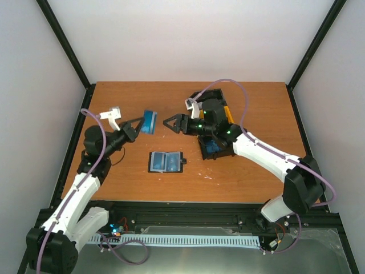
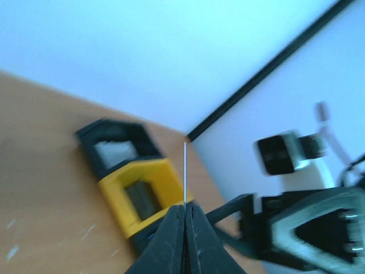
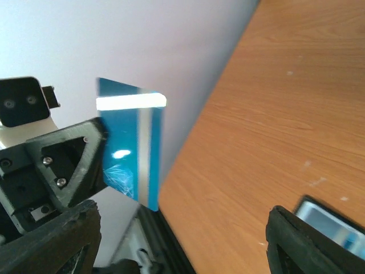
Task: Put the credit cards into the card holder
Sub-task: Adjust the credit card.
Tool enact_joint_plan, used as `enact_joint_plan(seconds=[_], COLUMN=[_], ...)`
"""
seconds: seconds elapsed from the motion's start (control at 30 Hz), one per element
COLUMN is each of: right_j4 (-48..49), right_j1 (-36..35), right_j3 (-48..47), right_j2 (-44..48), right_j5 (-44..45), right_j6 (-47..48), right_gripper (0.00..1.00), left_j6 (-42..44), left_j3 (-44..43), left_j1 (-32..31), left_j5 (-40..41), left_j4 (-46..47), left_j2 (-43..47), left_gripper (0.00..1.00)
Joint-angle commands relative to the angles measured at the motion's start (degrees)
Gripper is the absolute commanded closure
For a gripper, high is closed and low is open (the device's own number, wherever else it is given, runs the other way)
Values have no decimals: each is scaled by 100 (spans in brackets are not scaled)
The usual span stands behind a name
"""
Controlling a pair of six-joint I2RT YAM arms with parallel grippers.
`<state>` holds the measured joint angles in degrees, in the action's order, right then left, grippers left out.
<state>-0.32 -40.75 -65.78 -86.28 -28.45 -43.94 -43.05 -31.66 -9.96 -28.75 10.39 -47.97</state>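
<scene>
Credit card (image 1: 150,121), blue, sticks out just past the tips of your left gripper (image 1: 140,124), which is pinched tight on its edge, up in the air. Your right gripper (image 1: 169,123) faces it, jaws spread and empty, near but apart. Below and between both grippers, the card holder (image 1: 166,161) lies open on the table (image 1: 114,103). A black-and-yellow tray (image 1: 229,116) sits behind the right gripper.

I'm working in what looks like a robotics lab test cell: a bare wooden table (image 1: 142,188) boxed in by plain white panels (image 1: 188,40) and black frame posts (image 1: 65,43), with a black mounting rail (image 1: 188,214) and a white slotted cable duct (image 1: 188,240) along my near edge.
</scene>
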Motion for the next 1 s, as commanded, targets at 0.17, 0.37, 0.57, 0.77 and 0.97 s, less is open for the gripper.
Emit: enact_joint_plan(seconds=[0.17, 0.37, 0.57, 0.77, 0.97], right_j4=[1725, 1946, 1553, 1630, 1342], right_j1=[349, 357, 349, 331, 376], right_j3=[-909, -1067, -1402, -1758, -1693], right_j2=[-282, -217, -574, -805, -637], right_j5=[-1581, -1600, -1713, -1923, -1888], right_j6=[-1537, -1446, -1455, -1520, -1048], right_gripper=[22, 22, 31, 70, 97], left_j6=[-1771, -2429, -2879, -2931, -1743], left_j3=[-1309, -1752, -1865, -1866, -2082], left_j1=[20, 16, 20, 20, 20], left_j5=[-1348, -1321, -1488, -1602, -1980], left_j4=[2169, 2173, 2389, 2291, 922], left_j2=[-869, -1253, -1454, -1534, -1423], left_gripper=[99, 99, 99, 99, 52])
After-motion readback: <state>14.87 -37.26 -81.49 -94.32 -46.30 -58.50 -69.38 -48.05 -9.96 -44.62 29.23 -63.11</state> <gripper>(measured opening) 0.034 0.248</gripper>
